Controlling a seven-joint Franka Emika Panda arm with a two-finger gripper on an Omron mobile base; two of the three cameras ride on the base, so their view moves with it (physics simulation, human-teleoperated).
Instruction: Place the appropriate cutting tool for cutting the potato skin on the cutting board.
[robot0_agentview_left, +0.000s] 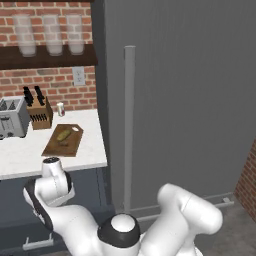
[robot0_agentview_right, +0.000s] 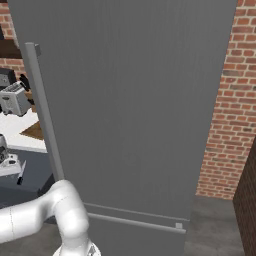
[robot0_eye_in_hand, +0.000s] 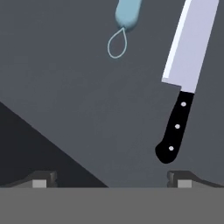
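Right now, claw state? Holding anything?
Claw: open and empty, fingertips spread wide. The light-blue peeler and the knife lie ahead of it, untouched.

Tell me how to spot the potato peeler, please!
Look at the flat dark grey surface in the hand view, where two tools lie side by side. The peeler is the small light-blue one with a thin wire loop at its end. Its neighbour, the kitchen knife, is much longer, with a silver blade and a riveted black handle.

Peeler (robot0_eye_in_hand: 125, 24) lies apart from knife (robot0_eye_in_hand: 186, 74); bare grey gap between; tool (robot0_eye_in_hand: 112, 179) spread.
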